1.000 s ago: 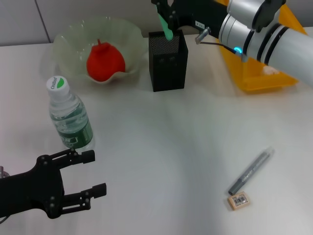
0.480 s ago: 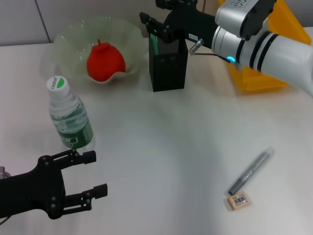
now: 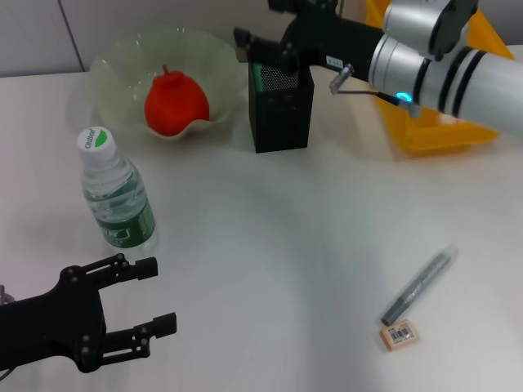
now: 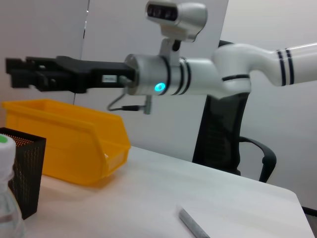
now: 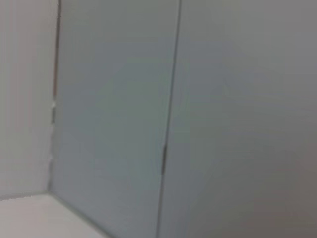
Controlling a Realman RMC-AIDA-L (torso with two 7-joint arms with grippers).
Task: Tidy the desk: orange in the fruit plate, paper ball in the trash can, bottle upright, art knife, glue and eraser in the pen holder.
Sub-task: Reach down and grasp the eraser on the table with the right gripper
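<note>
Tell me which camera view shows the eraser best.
The head view: the eraser lies in full sight on the table, barcode sticker up, just beside the tip of the grey art knife. The left wrist view shows the knife's end but not the eraser; the right wrist view shows only wall.

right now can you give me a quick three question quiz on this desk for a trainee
1. True or false: the orange lies in the fruit plate.
2. Which stands upright? A) bottle B) eraser C) grey art knife
3. Fill in: the eraser lies beside the ____.

Key: 1 true. 2 A. 3 art knife. Note that the right gripper hangs over the pen holder, while the left gripper, jaws open, sits near the bottle.
</note>
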